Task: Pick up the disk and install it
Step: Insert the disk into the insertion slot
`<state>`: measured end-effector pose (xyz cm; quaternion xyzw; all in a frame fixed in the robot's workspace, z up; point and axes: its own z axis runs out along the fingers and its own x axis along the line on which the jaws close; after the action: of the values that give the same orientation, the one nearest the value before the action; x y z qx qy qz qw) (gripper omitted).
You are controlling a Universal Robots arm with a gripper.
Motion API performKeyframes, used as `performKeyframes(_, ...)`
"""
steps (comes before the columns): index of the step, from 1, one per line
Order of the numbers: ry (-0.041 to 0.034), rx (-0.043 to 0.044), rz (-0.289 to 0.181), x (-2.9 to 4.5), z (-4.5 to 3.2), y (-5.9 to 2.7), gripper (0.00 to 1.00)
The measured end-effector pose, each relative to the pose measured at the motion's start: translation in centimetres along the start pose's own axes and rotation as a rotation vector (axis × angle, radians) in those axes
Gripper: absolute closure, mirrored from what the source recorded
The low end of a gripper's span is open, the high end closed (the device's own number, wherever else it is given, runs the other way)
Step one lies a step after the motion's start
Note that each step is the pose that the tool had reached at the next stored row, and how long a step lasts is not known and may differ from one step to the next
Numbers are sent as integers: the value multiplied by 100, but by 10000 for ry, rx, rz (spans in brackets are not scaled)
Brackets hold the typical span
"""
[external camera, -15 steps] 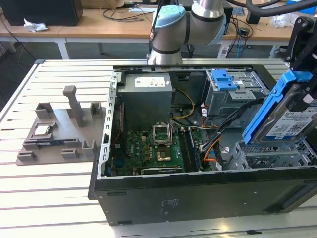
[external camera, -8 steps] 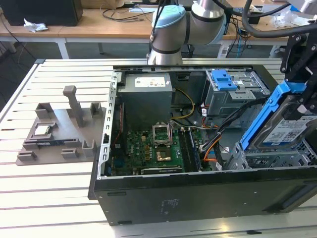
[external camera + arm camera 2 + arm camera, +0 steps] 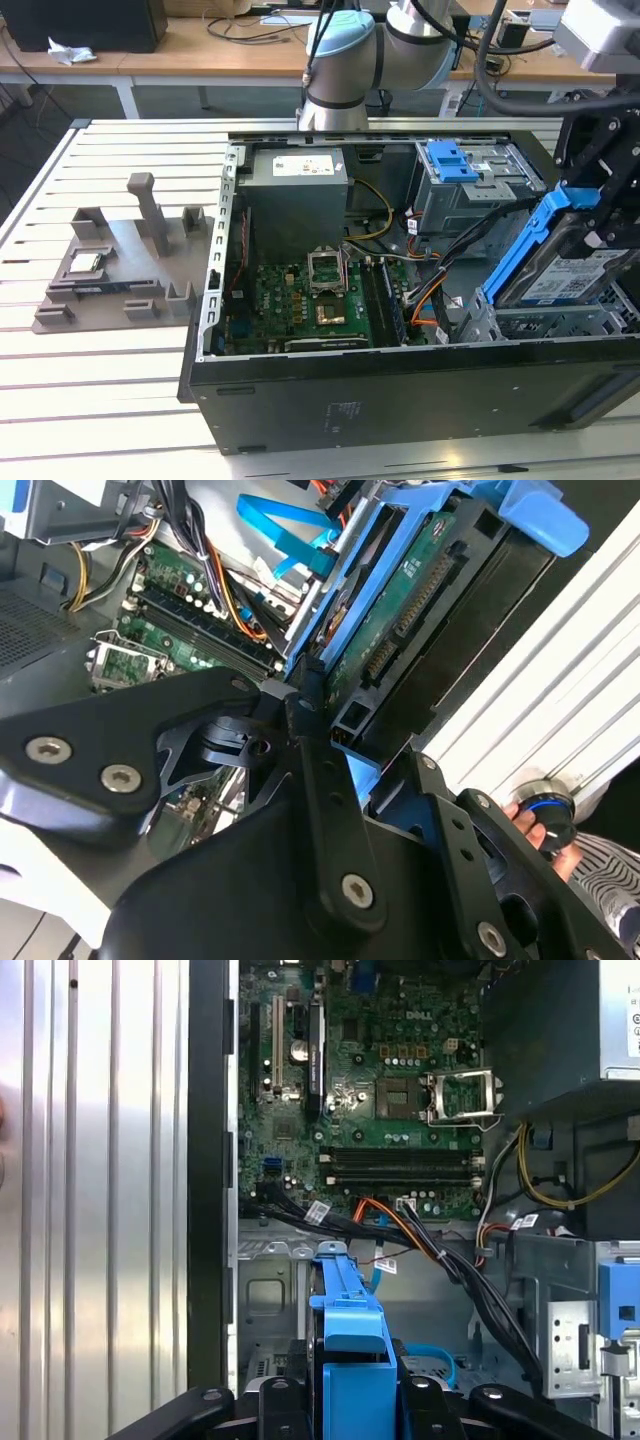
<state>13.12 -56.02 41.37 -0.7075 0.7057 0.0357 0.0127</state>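
Observation:
The disk (image 3: 560,268), a silver drive with a white-and-blue label in a blue bracket, hangs tilted over the drive bay at the exterior view's right end of the open computer case (image 3: 400,390). My gripper (image 3: 592,212) is shut on it from above. In the second wrist view the disk's green circuit-board underside (image 3: 412,585) and connector face me, with the black fingers (image 3: 318,742) clamped on the bracket's edge. In the first wrist view the blue bracket (image 3: 350,1310) runs between the fingers (image 3: 285,1400), above the metal bay floor (image 3: 265,1295) and the cables.
Inside the case are the motherboard (image 3: 300,300), a grey power-supply box (image 3: 295,200), a blue-topped drive cage (image 3: 455,165) and orange and black cables (image 3: 400,1225). A grey fixture (image 3: 110,265) holding a small chip lies on the slatted table. A person's hand (image 3: 535,825) grips a knob beside the case.

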Motion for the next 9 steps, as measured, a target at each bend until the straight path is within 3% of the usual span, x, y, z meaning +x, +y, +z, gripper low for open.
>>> performKeyframes(9,1,0,0,14,204,-7,63)
